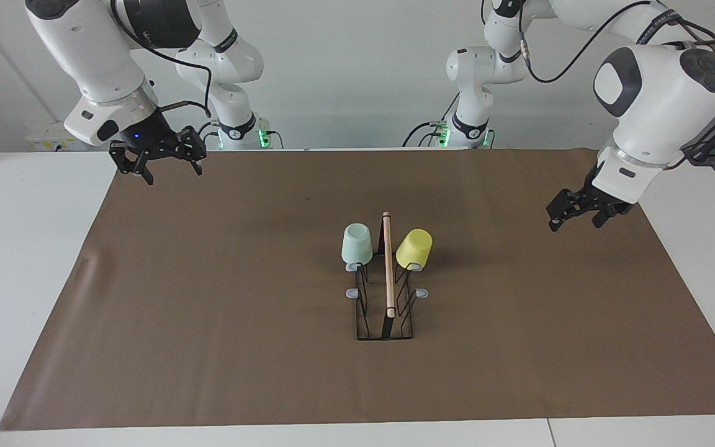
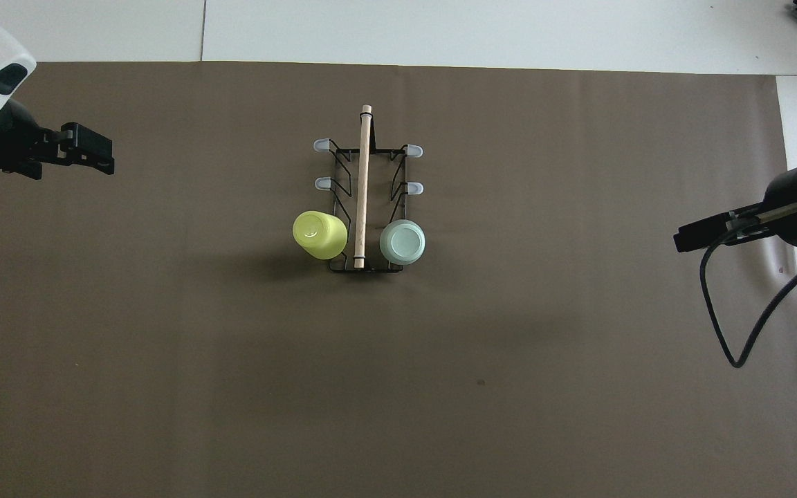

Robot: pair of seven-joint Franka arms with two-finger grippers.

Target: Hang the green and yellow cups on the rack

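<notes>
The black wire rack point(image 1: 388, 273) with its wooden rod stands in the middle of the brown mat; it also shows in the overhead view point(image 2: 362, 187). The mint green cup point(image 1: 356, 244) hangs upside down on the prong nearest the robots on the right arm's side, also seen from overhead point(image 2: 402, 242). The yellow cup point(image 1: 414, 248) hangs tilted on the matching prong on the left arm's side, also seen from overhead point(image 2: 319, 234). My right gripper point(image 1: 173, 172) is open and empty, raised over the mat's side edge at its own end. My left gripper point(image 1: 576, 223) is open and empty, raised over the mat's edge at its own end.
The other grey-tipped prongs point(image 2: 323, 183) of the rack are bare. The brown mat point(image 1: 208, 310) covers most of the white table. Black cables hang from both arms, one looping by the right gripper point(image 2: 717, 332).
</notes>
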